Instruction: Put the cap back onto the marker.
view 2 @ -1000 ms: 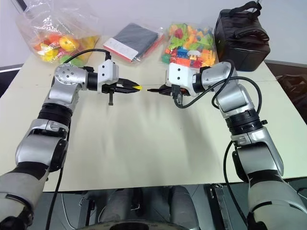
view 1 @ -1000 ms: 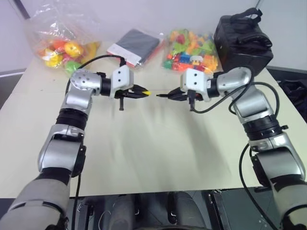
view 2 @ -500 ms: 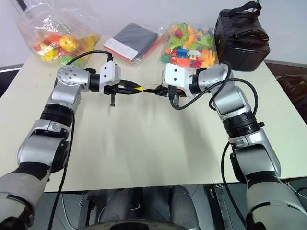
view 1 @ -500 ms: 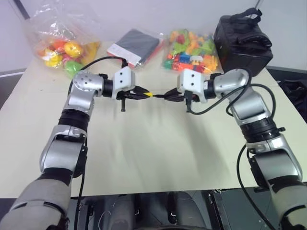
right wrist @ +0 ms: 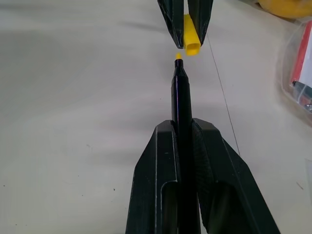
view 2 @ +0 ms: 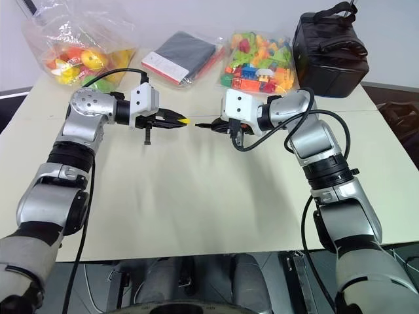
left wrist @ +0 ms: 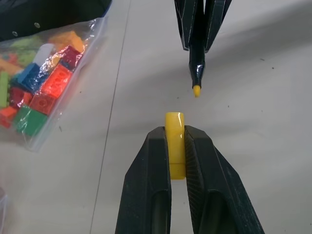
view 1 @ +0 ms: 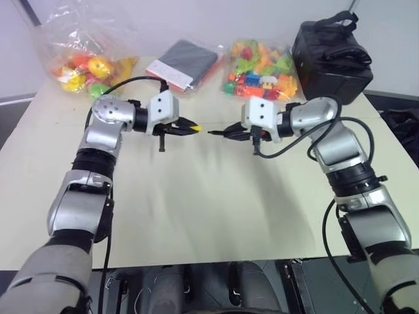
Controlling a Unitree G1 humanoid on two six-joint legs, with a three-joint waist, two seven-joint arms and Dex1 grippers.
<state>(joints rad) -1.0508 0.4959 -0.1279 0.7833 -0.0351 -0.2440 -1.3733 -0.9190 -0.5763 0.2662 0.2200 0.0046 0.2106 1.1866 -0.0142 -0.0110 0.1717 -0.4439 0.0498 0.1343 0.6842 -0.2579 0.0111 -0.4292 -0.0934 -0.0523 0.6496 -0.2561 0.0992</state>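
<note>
Yellow plastic, the cap (left wrist: pixel 175 141) sits pinched between the left gripper (left wrist: pixel 175 146)'s two black fingers with its open mouth sticking out past their tips, so the bore is free to take the nib. Opposite it, the right gripper (right wrist: pixel 182 146) is clamped on the marker (right wrist: pixel 181 102), whose barrel runs out beyond the fingertips to a small yellow tip just short of the cap's mouth and slightly off its axis. Both are held above the table (view 1: pixel 196 196), tip to tip, probably so one short push along the barrel seats the cap once the offset is trimmed.

Glossy yellow plastic cap (left wrist: pixel 175 144); smooth black marker (right wrist: pixel 181 105); matt table (view 1: pixel 209 196).
</note>
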